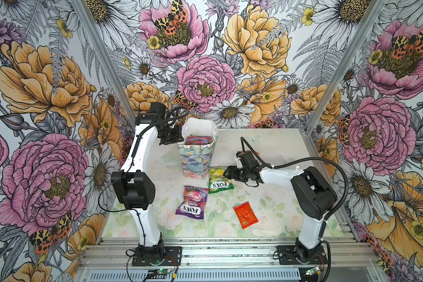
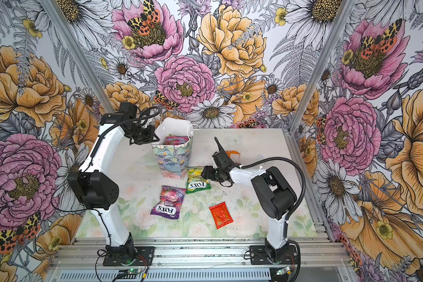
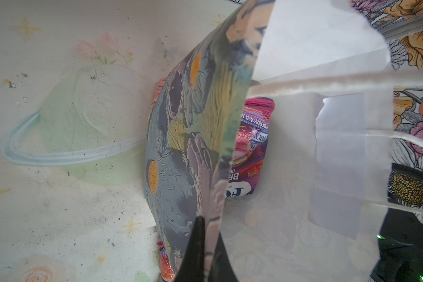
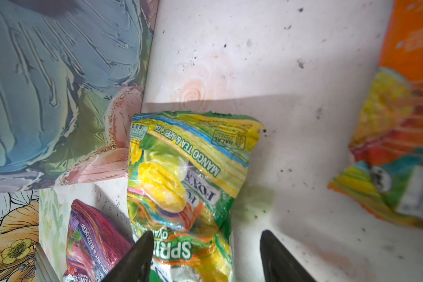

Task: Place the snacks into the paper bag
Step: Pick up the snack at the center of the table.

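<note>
Glossy film, light and crinkly, probably slippery: the green FOX'S packet [image 4: 181, 183] lies on the tabletop [image 4: 291, 73] just beside the paper bag [image 1: 195, 158]. Right fingers [image 4: 137, 256] stand apart, straddling its end, gripping nothing — pinch the sealed edge. Left fingers [image 3: 195, 244] clamp the bag's rim.

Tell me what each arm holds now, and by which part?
Left jaws: shut on the paper bag, pinching its top edge. Right jaws: open over the green FOX'S packet, holding nothing.

Left gripper [image 1: 180, 137] raised, clamped; right gripper [image 1: 226, 172] low, jaws apart.
</note>
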`<action>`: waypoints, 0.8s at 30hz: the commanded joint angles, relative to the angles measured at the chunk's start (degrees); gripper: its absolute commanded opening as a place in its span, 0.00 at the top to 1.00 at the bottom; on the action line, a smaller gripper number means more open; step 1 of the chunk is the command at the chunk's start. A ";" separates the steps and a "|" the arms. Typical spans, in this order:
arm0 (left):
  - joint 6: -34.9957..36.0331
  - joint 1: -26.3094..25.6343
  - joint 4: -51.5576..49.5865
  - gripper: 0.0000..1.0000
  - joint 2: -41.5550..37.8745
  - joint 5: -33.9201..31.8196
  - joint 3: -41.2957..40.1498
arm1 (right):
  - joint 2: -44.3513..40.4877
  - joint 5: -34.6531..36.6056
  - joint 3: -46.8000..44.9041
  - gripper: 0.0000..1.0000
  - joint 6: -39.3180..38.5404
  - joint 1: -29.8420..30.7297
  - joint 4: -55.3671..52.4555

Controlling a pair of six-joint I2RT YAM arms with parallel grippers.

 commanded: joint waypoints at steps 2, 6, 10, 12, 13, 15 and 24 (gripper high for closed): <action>-0.04 0.40 1.37 1.00 -2.22 1.48 -0.29 | 2.08 -1.96 -0.68 0.31 2.74 -0.28 4.75; -0.08 0.44 1.41 1.00 -2.26 1.39 -0.33 | 3.47 -3.34 -1.12 0.36 4.74 -0.23 7.57; -0.09 0.48 1.36 1.00 -2.22 1.48 -0.21 | 3.65 -3.47 -1.37 0.44 5.30 -0.22 8.34; -0.01 0.48 1.38 1.00 -2.16 1.50 -0.26 | 3.64 -3.53 -1.37 0.49 5.40 -0.17 8.52; -0.06 0.50 1.35 1.00 -2.24 1.54 -0.30 | 3.74 -3.49 -1.45 0.51 5.60 -0.17 8.67; -0.07 0.48 1.32 1.00 -2.22 1.46 -0.24 | 4.08 -3.92 -1.46 0.55 6.07 -0.11 9.36; -0.09 0.45 1.37 1.00 -2.18 1.49 -0.24 | 4.12 -5.93 -2.15 0.81 8.01 -0.12 12.34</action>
